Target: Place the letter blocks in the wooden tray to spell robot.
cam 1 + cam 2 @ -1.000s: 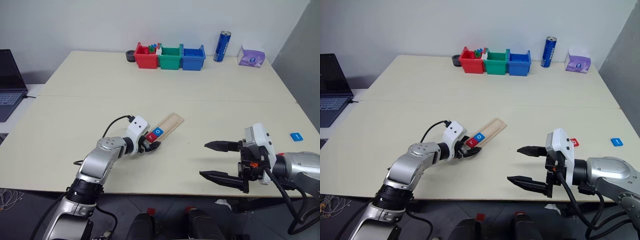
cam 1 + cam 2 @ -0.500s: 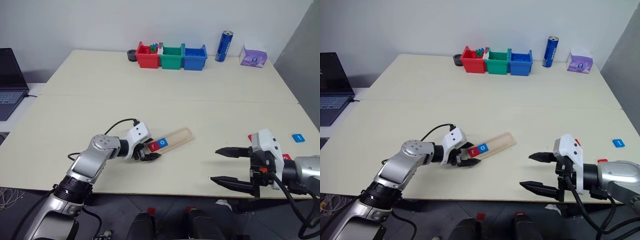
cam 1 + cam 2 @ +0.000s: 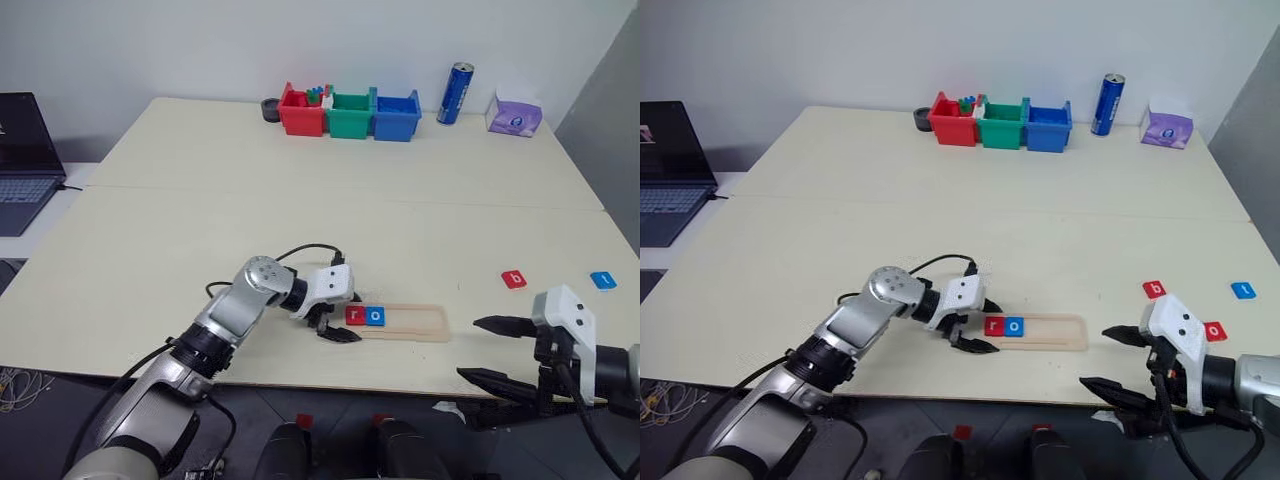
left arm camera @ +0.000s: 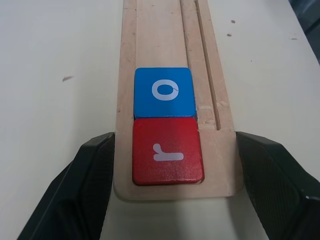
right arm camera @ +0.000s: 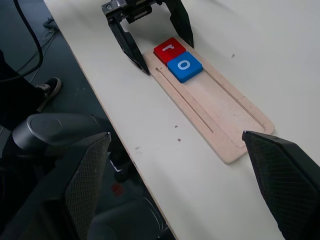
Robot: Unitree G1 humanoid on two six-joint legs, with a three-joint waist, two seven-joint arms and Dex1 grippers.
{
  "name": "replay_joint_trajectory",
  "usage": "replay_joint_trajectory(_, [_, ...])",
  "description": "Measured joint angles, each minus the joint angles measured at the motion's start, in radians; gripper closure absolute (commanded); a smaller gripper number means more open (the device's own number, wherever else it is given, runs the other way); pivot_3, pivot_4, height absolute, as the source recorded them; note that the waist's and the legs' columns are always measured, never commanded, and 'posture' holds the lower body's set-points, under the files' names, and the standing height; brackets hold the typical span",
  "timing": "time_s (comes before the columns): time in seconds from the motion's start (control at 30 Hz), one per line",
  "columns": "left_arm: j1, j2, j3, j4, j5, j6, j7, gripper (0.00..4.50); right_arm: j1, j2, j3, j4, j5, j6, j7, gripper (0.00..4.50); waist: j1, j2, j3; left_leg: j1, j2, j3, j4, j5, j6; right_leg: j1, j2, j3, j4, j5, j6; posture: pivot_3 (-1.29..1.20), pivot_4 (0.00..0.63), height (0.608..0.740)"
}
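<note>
The wooden tray (image 3: 410,323) lies along the table's front edge. At its left end a red "r" block (image 3: 354,316) sits with a blue "o" block (image 3: 375,316) right beside it. My left gripper (image 3: 335,322) is shut on that end of the tray, one finger (image 4: 95,170) pressed against each long side. A red "b" block (image 3: 514,279) and a blue block (image 3: 602,280) lie loose at the right. Another red block (image 3: 1215,331) peeks out behind my right wrist. My right gripper (image 3: 490,352) hangs open at the table's edge, right of the tray, holding nothing.
Red (image 3: 304,110), green (image 3: 351,113) and blue (image 3: 396,114) bins stand at the back, with a blue can (image 3: 457,93) and a purple packet (image 3: 514,112) to their right. A laptop (image 3: 25,150) sits far left. The table's front edge runs just below the tray.
My left gripper has swung the tray from a diagonal to parallel with the front edge and carried it rightward. My right gripper has drawn right and down to the table's edge, staying open.
</note>
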Motion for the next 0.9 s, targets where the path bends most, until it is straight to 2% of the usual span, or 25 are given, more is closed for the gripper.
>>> replay_joint_trajectory(0.3, [-0.031, -0.081, -0.008, 0.064, 0.037, -0.033, -0.011, 1.11, 0.044, 0.007, -0.044, -0.009, -0.009, 0.002, 0.002, 0.00, 0.002, 0.000, 0.000, 0.000, 0.000, 0.000, 0.000, 0.000, 0.000, 0.000, 0.000, 0.000, 0.000, 0.000, 0.001, 0.00, 0.150, 0.740])
replay_joint_trajectory(0.67, [-0.032, -0.122, -0.005, 0.067, 0.058, -0.006, 0.028, 1.11, 0.044, 0.012, -0.045, -0.019, -0.011, 0.002, 0.000, 0.00, 0.002, 0.000, 0.000, 0.000, 0.000, 0.000, 0.001, 0.000, 0.000, 0.000, 0.000, 0.000, 0.001, 0.000, 0.001, 0.00, 0.150, 0.740])
replay_joint_trajectory(0.77, [-0.035, -0.121, -0.006, 0.069, 0.060, -0.009, 0.020, 0.11, 0.042, 0.012, -0.043, -0.020, -0.022, 0.002, 0.000, 0.00, 0.001, 0.000, 0.000, 0.000, 0.000, 0.000, 0.000, 0.000, 0.000, 0.000, 0.000, 0.000, 0.001, 0.000, 0.001, 0.00, 0.150, 0.740])
replay_joint_trajectory(0.9, [-0.035, -0.122, -0.006, 0.069, 0.061, -0.015, 0.007, 0.02, 0.036, 0.012, -0.036, -0.020, -0.033, 0.001, 0.001, 0.00, 0.000, 0.000, 0.000, 0.000, 0.000, 0.000, 0.000, 0.000, 0.000, 0.000, 0.000, 0.000, 0.001, 0.000, 0.001, 0.00, 0.150, 0.740])
